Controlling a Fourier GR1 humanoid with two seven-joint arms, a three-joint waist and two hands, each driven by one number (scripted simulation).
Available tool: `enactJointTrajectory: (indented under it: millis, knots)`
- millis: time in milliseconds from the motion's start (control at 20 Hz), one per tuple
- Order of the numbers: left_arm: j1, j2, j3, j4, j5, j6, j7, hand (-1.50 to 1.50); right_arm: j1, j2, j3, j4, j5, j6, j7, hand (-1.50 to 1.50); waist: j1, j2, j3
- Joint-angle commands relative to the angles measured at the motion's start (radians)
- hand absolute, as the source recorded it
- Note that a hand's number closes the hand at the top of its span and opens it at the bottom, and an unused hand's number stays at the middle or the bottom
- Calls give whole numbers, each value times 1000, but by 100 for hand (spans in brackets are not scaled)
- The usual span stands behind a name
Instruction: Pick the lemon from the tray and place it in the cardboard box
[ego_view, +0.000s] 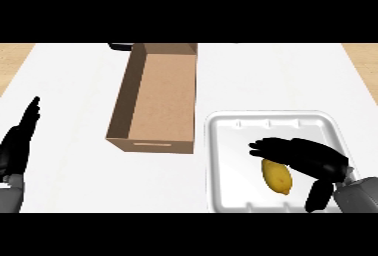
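Both hands black, matte with a faint sheen on the upper surfaces; left hand (21, 136) shows as a long narrow black shape tapering to a point at the top, edge-on, with a soft grey highlight along its length; right hand (304, 156) is broader, rounded back, segmented fingers (260, 148) with glossy ridges; its thumb (319, 195) is a stubby black capsule shape. Left forearm (9, 194) grey, boxy, flat faces, small lighter-grey block at the wrist where black meets grey; right forearm (359, 196) same mid-grey, blocky casing, a small pale angular piece at the wrist joint. No cables, screws or markings visible.
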Motion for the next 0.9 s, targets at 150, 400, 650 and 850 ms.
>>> enactJointTrajectory:
  millis: [150,400,650,850]
  knots:
    - [17,10,52,14,9,-56,-46,0,-5,34,3,69,97,29,19,-150,3,0,0]
    - [27,-28,62,-15,-27,-49,-33,0,15,93,-7,6,156,64,77,-150,2,0,0]
    - [57,-39,31,-93,-52,-32,15,0,23,155,-17,116,218,-239,15,150,5,0,1]
    - [2,-85,20,3,-77,-5,-21,0,-23,220,-25,203,268,-344,6,150,3,2,0]
